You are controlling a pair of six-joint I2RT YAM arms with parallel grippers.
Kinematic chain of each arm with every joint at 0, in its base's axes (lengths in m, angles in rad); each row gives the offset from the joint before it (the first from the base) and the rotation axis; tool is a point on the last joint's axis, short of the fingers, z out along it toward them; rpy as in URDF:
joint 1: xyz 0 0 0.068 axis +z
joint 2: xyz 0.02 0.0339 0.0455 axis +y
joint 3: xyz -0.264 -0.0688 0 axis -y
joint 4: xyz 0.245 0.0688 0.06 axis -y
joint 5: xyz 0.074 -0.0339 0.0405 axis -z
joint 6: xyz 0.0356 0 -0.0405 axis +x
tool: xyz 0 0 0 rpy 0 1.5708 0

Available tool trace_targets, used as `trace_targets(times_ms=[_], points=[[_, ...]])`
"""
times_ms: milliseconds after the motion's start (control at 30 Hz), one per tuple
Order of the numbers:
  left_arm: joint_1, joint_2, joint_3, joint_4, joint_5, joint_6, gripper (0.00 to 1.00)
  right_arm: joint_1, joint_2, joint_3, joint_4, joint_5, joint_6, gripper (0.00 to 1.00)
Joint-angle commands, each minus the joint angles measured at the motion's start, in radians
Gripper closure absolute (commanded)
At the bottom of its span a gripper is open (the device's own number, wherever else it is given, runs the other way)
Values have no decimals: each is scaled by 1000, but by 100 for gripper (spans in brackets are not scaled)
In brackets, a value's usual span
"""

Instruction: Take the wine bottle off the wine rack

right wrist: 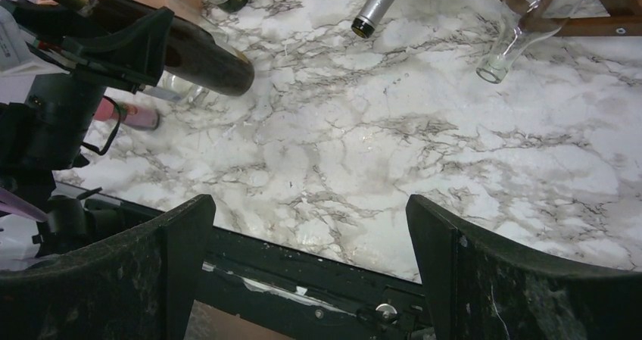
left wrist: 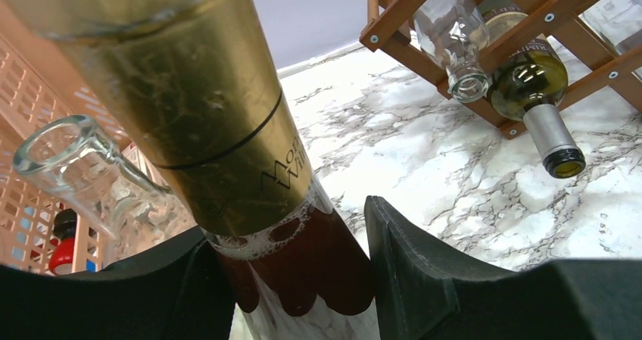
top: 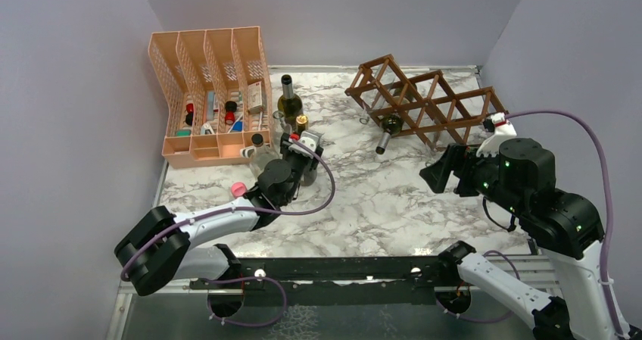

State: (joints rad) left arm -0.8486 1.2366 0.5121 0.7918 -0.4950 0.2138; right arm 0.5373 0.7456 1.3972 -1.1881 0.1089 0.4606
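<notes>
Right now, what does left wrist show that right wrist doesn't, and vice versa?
Left wrist only: lettering on the held bottle's gold foil, and the peach organizer.
Right wrist only: the open right gripper, the left arm from outside, a pink item, and the black rail at the table's near edge.
Both: the left gripper shut on the held bottle, the rack, its racked bottle, a clear bottle, and the marble table.

- You are getting even, soft overhead light on the marble table (top: 394, 196), throwing only faint shadows
- You are seeing the gold-foiled bottle (left wrist: 204, 113) blurring close to the left wrist lens
</notes>
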Motion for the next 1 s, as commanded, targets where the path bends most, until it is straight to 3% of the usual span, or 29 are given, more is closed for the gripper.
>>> trace_targets(times_ms=[0,133,167,433,600,967], points=[[9,-77,10,218,-42,42,100,3,-10,-22,3,-26,15,0],[10,-87,-7,207,-44,25,99,3,-12,-32,6,-29,17,0],[10,-89,-9,204,-51,21,95,3,-12,-32,6,-29,17,0],[9,-122,-10,161,-66,-1,29,3,-21,-56,5,-35,20,0],[9,-195,-11,82,20,-69,3,3,-25,-77,10,-41,22,0],[10,-442,44,-249,284,-211,1,3,-46,-139,10,-39,24,0]])
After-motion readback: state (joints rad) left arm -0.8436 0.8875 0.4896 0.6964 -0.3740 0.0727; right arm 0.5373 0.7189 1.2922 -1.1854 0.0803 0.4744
